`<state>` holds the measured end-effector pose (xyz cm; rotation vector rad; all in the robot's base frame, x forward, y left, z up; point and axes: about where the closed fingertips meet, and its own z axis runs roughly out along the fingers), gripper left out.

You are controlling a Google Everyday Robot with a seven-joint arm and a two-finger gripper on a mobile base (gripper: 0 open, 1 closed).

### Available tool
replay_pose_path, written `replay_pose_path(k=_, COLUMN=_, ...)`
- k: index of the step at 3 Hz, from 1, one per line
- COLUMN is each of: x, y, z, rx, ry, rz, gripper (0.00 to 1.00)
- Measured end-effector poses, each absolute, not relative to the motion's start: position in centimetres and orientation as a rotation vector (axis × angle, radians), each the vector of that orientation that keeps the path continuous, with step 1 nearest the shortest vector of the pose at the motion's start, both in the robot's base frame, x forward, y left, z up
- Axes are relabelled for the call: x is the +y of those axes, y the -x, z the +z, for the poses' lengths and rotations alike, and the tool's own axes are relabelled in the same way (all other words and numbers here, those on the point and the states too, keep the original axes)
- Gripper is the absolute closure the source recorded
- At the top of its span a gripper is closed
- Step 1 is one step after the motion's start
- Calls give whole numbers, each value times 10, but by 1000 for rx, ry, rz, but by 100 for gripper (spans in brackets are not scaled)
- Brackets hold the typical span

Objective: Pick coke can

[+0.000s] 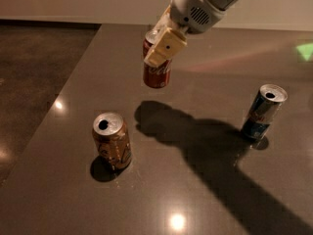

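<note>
The red coke can [157, 73] with white lettering hangs in the air above the dark table [195, 199], its shadow on the tabletop below and to the right. My gripper [160, 45] is shut on the can's upper part; a cream-coloured finger [165, 47] covers its front. The arm comes in from the top right.
An orange-brown can [112, 140] stands at the front left of the table. A slim blue-and-silver can [263, 111] stands at the right. The table's left edge runs diagonally, with floor [34, 72] beyond it.
</note>
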<state>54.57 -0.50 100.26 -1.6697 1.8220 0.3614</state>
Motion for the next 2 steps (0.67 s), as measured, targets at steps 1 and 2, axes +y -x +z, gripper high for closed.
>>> replay_pose_path(k=1, x=-2, y=-528, z=1014, rx=1778, ry=1707, rz=371, gripper=100)
replay_pose_path(k=2, x=-2, y=-528, z=1014, rx=1777, ry=1707, rz=371, gripper=100)
